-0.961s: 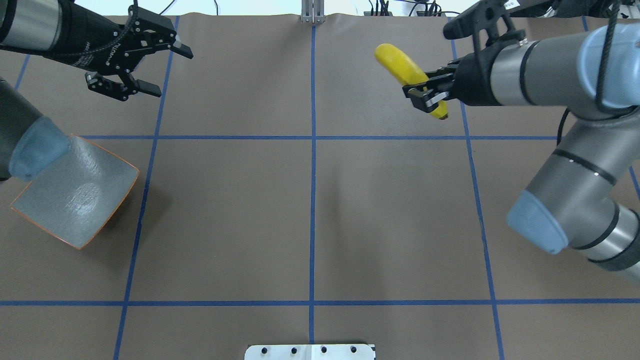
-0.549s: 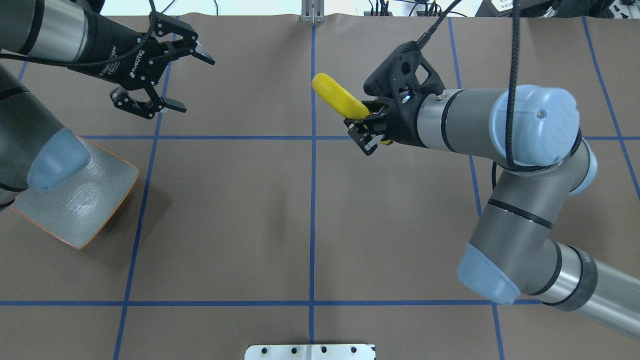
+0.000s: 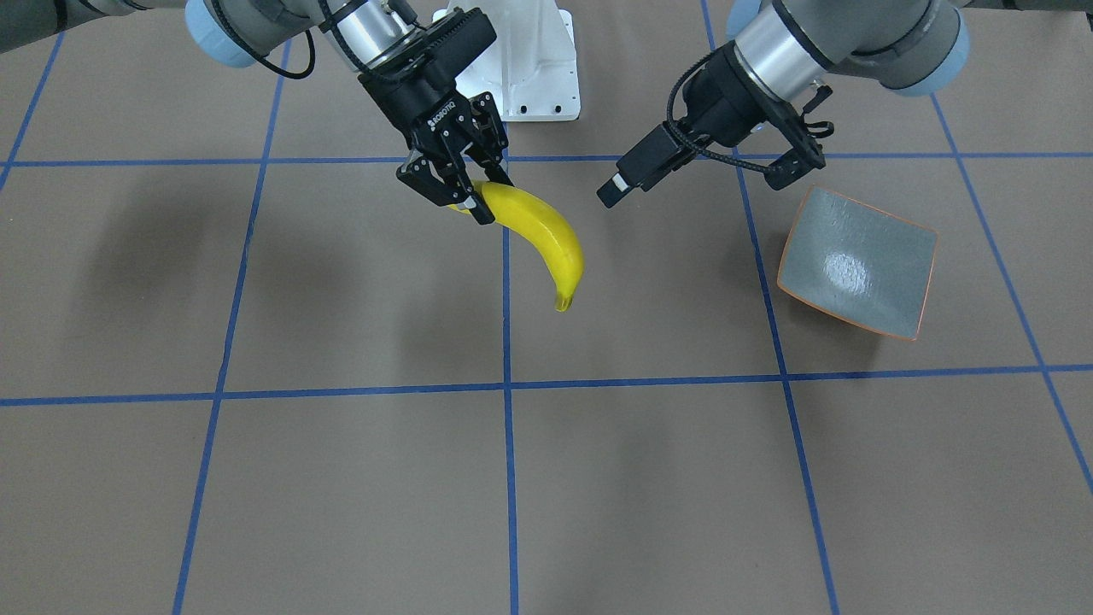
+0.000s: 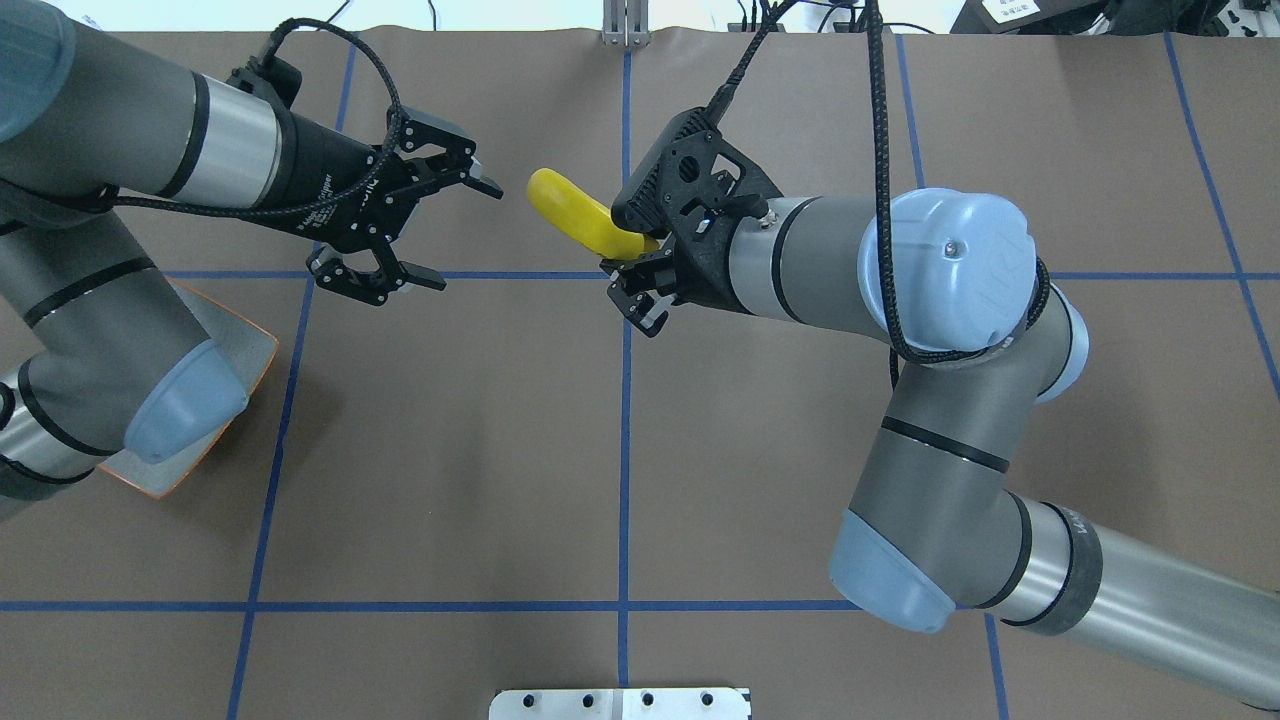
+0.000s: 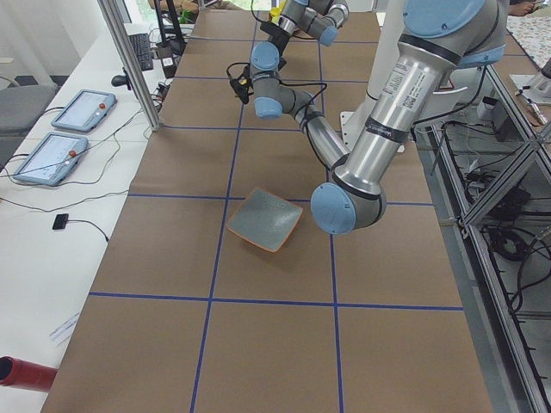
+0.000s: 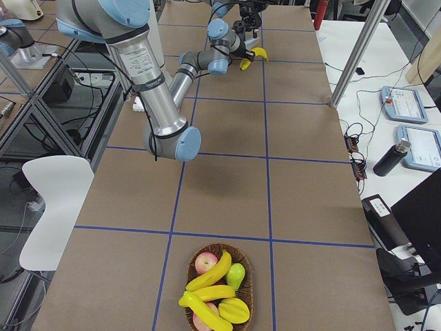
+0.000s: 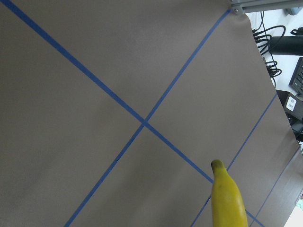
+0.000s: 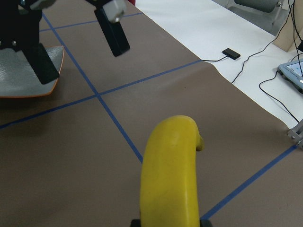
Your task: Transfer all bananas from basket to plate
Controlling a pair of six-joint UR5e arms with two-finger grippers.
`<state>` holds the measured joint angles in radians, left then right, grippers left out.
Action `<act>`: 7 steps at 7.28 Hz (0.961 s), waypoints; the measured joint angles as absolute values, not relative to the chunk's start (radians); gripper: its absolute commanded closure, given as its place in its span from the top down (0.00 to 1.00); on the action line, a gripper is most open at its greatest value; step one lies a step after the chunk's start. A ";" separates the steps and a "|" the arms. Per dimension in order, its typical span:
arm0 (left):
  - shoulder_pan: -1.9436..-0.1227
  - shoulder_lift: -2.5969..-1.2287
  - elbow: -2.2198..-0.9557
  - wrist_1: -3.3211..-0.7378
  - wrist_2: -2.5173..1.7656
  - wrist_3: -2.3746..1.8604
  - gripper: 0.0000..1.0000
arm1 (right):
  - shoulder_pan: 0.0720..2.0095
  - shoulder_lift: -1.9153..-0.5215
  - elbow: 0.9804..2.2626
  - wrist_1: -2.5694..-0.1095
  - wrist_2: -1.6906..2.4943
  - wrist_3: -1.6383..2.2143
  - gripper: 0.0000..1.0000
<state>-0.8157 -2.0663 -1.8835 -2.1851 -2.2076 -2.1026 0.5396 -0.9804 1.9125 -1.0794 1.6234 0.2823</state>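
Observation:
My right gripper (image 4: 634,291) is shut on one end of a yellow banana (image 4: 575,214), held in the air over the table's far middle; its free end points at my left gripper (image 4: 458,236). That gripper is open and empty, a short gap from the banana (image 3: 543,237). In the left wrist view the banana's dark tip (image 7: 218,165) shows; the fingers are out of frame. The grey plate (image 3: 857,263) with an orange rim lies empty near my left arm; in the overhead view that arm's elbow covers most of the plate (image 4: 248,347). A wicker basket (image 6: 246,278) holds more bananas (image 6: 209,272).
The basket also carries apples (image 6: 205,262) and a green fruit (image 6: 236,274); it stands at the table's right end. A white pedestal base (image 3: 534,61) is bolted at the robot's side. Blue tape lines cross the brown table cover.
My right arm has swung the banana left from the far right toward the table's middle. My left gripper has moved right toward it and stays open.

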 measured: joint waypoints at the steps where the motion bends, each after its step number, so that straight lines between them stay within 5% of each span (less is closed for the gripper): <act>1: -0.805 -2.083 -1.883 -2.185 -2.203 -2.115 1.00 | 0.531 -0.975 1.910 -1.076 1.619 0.280 0.00; 6: -0.796 -2.100 -1.874 -2.186 -2.194 -2.124 0.98 | 0.473 -0.978 1.952 -1.068 1.581 0.292 0.00; 7: -0.796 -2.099 -1.874 -2.187 -2.194 -2.124 0.84 | 0.463 -0.979 1.966 -1.068 1.575 0.293 0.00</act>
<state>-0.7962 -2.0987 -1.8736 -2.1869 -2.1938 -2.1244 0.4630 -0.9791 1.9660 -1.0678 1.5752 0.2927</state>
